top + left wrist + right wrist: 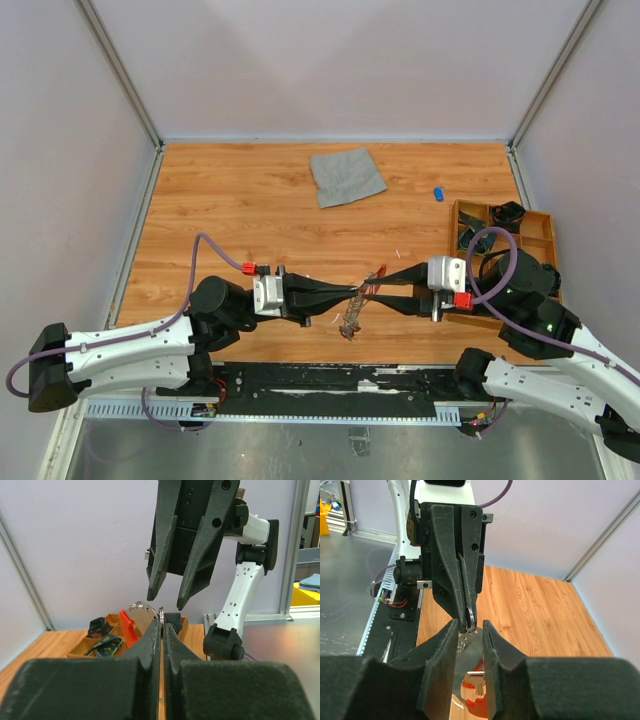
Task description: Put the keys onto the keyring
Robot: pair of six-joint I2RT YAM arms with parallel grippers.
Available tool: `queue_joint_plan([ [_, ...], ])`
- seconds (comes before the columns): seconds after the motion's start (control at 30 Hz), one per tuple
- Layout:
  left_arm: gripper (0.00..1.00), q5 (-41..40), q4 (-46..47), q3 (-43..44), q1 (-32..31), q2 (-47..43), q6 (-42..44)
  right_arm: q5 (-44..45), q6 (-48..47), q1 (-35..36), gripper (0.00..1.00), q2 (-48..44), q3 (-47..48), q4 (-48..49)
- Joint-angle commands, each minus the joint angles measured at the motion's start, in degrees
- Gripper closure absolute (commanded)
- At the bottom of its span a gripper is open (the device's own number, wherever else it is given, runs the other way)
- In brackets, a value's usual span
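Left gripper (pixel 161 622): pressed together on a thin metal ring of the keyring (pixel 127 626), in the air over the near part of the table (pixel 250 200); red clip beside the tips, chain (pixel 350 320) hanging below.
Right gripper (pixel 165 600): fingers apart, nothing between the tips, just in front of the ring.
Blue key (pixel 438 193): on the table far right, well apart.
Risk: the tips nearly touch; a push from the right fingers can twist the ring or pull it out of the thin grip.
Around: grey cloth (pixel 347 177) far back; tray (pixel 538 214) beside the right arm, easy to brush when reaching for the key.
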Motion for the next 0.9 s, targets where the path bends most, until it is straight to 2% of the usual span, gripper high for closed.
queue_joint_plan([
  [0.0,0.99,0.61,4.49,0.98,-0.27,-0.69,0.89,-1.64,0.65,-0.3,0.73,-0.04,-0.44,1.21],
  [0.33,1.0,2.62,4.48,1.67,-0.29,0.01,1.65,-2.78,0.47,-0.3,0.73,0.79,-0.69,0.63],
  [0.87,0.99,4.91,5.8,2.58,-0.24,0.64,2.46,-4.94,0.68,-0.3,0.83,1.76,-0.39,-1.29],
])
